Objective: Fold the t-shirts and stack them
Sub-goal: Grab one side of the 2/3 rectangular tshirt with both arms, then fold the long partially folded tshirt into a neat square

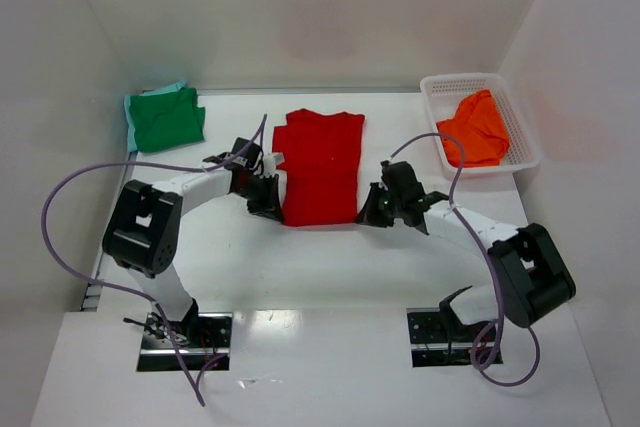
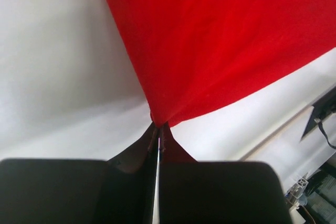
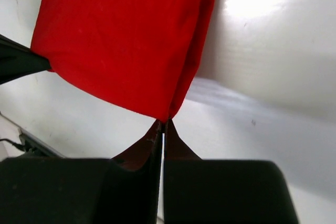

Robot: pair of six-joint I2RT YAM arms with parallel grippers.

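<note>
One red t-shirt point(image 1: 320, 167), one green t-shirt point(image 1: 165, 119), one orange t-shirt point(image 1: 478, 129).

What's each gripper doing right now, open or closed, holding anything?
Left gripper: closed, holding the red t-shirt by its near corner.
Right gripper: closed, holding the red t-shirt's other near corner.

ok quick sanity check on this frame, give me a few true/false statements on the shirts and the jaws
1. The left jaws and right jaws are each shut on a near corner of the red shirt. True.
2. The orange shirt lies spread flat on the table. False: it sits bunched in the white basket.
3. The green shirt lies folded at the far left. True.
4. The red shirt is stacked on the green shirt. False: they lie apart, with bare table between them.
</note>
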